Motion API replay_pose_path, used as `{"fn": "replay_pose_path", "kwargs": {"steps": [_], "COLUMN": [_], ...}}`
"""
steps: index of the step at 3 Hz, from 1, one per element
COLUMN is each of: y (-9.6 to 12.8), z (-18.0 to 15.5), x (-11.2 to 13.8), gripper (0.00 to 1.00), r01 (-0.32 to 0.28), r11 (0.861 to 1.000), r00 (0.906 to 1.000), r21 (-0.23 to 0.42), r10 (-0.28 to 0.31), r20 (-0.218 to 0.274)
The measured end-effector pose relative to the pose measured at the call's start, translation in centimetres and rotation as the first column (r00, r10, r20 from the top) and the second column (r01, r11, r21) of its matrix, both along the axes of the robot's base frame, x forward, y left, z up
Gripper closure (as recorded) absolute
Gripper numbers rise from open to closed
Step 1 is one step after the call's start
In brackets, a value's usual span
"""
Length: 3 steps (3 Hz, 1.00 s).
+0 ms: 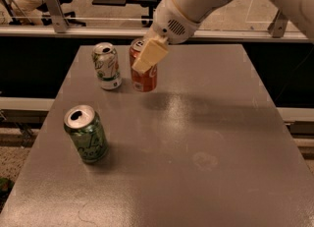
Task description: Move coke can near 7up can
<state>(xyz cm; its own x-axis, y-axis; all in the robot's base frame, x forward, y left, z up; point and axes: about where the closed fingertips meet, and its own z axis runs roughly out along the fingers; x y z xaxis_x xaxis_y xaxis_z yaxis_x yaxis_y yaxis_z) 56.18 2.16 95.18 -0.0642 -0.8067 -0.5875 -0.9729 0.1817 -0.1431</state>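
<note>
The coke can (145,78), red-orange with a silver top, stands upright at the far left-centre of the grey table (206,137). The 7up can (107,67), mostly white with green and red markings, stands just left of it, a narrow gap apart. My gripper (142,58) reaches down from the upper right and is shut on the coke can's upper part. One cream finger (151,54) lies across the can's front; the other is hidden behind the can.
An all-green can (87,134) with an open top stands near the table's left edge, closer to the front. A metal rail (73,30) runs behind the table's far edge. The white arm (196,0) crosses the upper right.
</note>
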Motion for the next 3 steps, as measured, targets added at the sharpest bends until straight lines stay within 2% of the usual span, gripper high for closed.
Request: {"fn": "replay_pose_path", "kwargs": {"steps": [1, 3], "y": [0.5, 1.7], "z": [-1.4, -3.3], "x": [1.3, 2.7], "gripper": [0.85, 0.38], "r01": [0.007, -0.004], "r11": [1.000, 1.000], "r00": [1.0000, 0.9999], "r21": [-0.022, -0.013], "r10": [-0.007, 0.004], "r20": [-0.002, -0.012]}}
